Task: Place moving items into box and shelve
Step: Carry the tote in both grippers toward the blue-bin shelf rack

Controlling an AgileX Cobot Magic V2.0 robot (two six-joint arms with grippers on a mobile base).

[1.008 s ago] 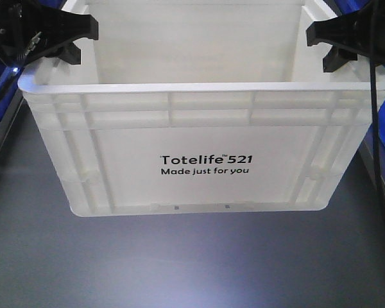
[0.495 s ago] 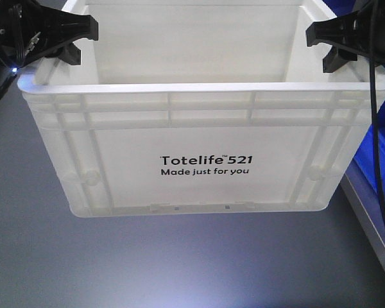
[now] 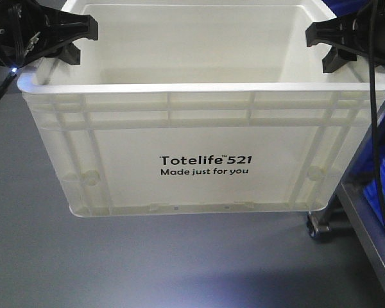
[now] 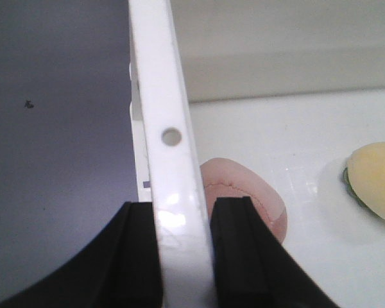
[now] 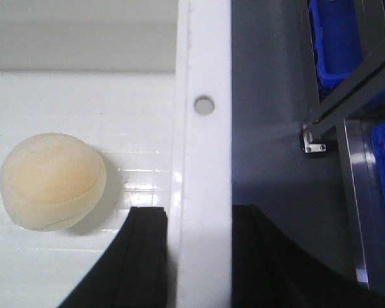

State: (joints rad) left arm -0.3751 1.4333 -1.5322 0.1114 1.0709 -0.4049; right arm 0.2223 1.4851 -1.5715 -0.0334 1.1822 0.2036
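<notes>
Left pincer, right pincer clamp white box rim — pink ball, yellow ball inside.

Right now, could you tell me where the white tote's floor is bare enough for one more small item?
Bare floor lies between the pinkish ball and the yellow ball, and beyond both up to the far wall of the box. It is crowded at the side rims, clamped by the left end effector and right end effector.
</notes>
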